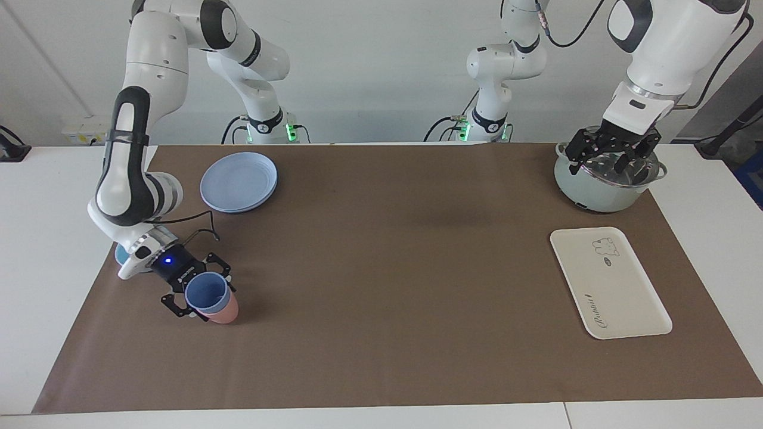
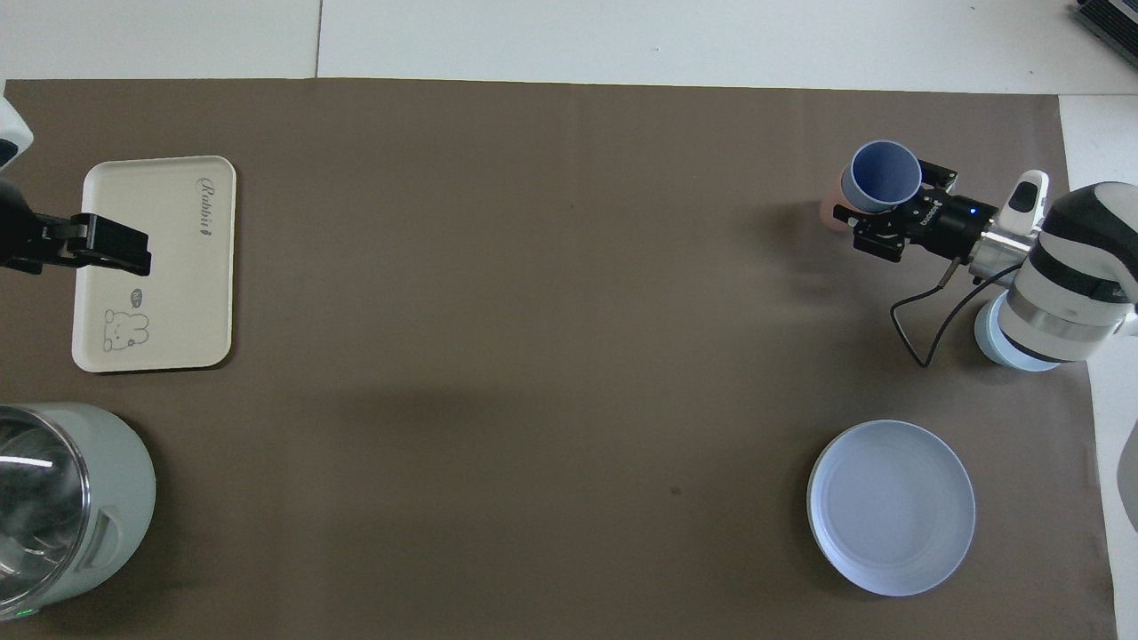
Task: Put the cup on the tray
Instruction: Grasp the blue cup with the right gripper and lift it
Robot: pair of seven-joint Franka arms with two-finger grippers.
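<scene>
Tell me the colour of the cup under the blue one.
Salmon pink cup, clearest in the facing view.

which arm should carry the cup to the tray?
Right, to start. Its claw is shut on the blue cup, nested in the pink cup. The left claw waits over the tray's edge, near the pot.
</scene>
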